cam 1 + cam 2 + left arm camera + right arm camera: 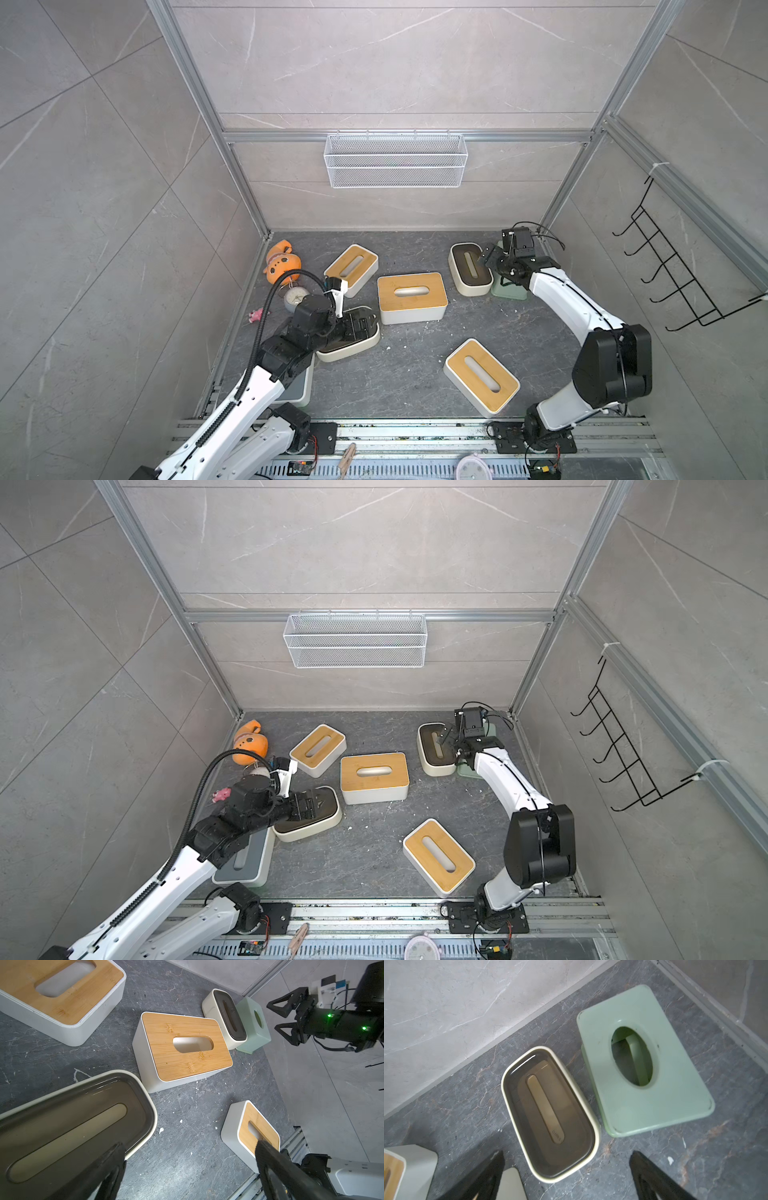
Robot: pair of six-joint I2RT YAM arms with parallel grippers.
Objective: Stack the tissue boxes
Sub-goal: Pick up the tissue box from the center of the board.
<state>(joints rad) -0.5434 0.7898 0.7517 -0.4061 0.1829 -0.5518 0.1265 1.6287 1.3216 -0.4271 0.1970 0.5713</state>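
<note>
Several tissue boxes lie scattered on the dark floor, none on another. Three have bamboo lids (pixel 351 270) (pixel 411 297) (pixel 482 376). My left gripper (pixel 359 326) hovers open over a cream box with a brown lid (pixel 72 1126); its fingers (pixel 116 1161) hold nothing. A white box with a grey lid (pixel 297 390) lies under the left arm. My right gripper (pixel 566 1167) stands open above the end of a second cream box (pixel 550 1109), beside the pale green box (pixel 675 1095), which my right arm partly hides in both top views.
An orange plush toy (pixel 282 262), a small clock (pixel 295 297) and a pink toy (pixel 257 314) sit at the left wall. A white wire basket (pixel 395 160) hangs on the back wall, a black hook rack (pixel 681 270) on the right wall.
</note>
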